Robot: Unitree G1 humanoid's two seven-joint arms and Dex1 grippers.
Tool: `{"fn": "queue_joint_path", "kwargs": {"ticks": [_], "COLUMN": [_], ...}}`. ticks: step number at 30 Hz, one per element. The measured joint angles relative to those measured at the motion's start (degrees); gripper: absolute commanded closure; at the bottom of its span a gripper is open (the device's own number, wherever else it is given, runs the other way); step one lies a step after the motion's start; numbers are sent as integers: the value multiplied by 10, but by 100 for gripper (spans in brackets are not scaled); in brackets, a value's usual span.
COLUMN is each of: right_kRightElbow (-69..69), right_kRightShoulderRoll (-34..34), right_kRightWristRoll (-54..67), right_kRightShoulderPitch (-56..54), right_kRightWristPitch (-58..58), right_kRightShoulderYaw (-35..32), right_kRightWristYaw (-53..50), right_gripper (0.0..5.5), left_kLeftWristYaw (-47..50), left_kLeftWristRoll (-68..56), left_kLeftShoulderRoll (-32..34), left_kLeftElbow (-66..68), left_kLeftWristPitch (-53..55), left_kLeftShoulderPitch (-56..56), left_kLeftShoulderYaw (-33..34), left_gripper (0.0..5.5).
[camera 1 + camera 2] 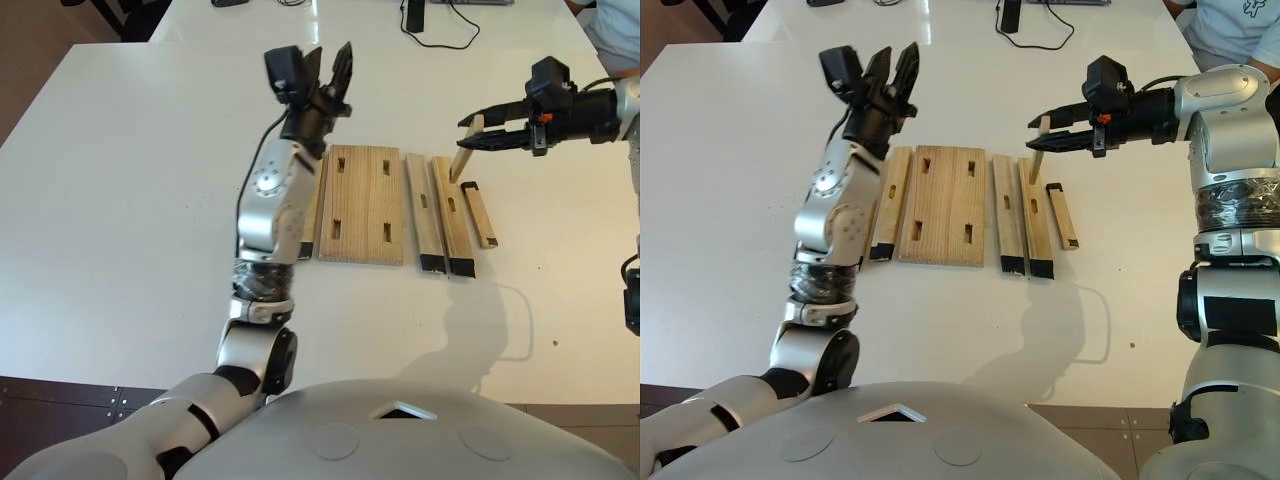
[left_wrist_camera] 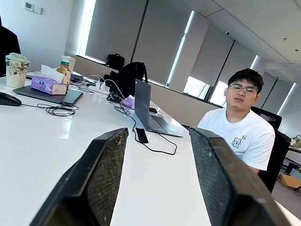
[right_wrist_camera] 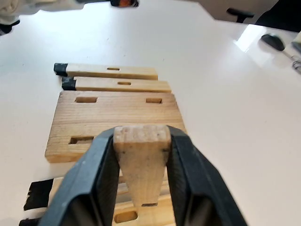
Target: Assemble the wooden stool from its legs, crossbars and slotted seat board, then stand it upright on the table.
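Left eye view has the seat board (image 1: 362, 203) lying flat on the white table (image 1: 140, 220), its four slots facing up. Two legs (image 1: 425, 212) with black end caps lie side by side just right of it, and a loose crossbar (image 1: 481, 214) lies just to the right of them. The right gripper (image 1: 466, 134) hovers above the far end of these legs, clamped on a held crossbar (image 1: 458, 162). The held crossbar hangs tilted, its lower tip at the outer leg's far end, and whether it touches cannot be told. In the right wrist view two other legs (image 3: 113, 71) lie past the board's opposite edge. The left gripper (image 1: 333, 55) is raised above the board's far left corner, fingers spread wide and holding nothing.
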Motion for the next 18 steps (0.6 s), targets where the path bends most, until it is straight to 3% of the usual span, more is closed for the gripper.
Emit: {"fn": "queue_joint_path", "kwargs": {"ticks": [7,18], "right_kRightElbow": [95,65], "right_kRightShoulderRoll": [22,21], "right_kRightWristRoll": [-29,-5], "right_kRightShoulderPitch": [-5,37], "right_kRightWristPitch": [-102,-100], "right_kRightShoulderYaw": [24,21], "right_kRightWristYaw": [24,24], "right_gripper": [420,420], "left_kLeftWristYaw": [42,31], "left_kLeftWristRoll": [39,57], "left_kLeftShoulderRoll": [-8,-7], "left_kLeftElbow": [62,55], "left_kLeftWristPitch": [-24,-14], "left_kLeftShoulderPitch": [-4,-2], "left_kLeftShoulderYaw": [17,0], "left_gripper": [307,307]}}
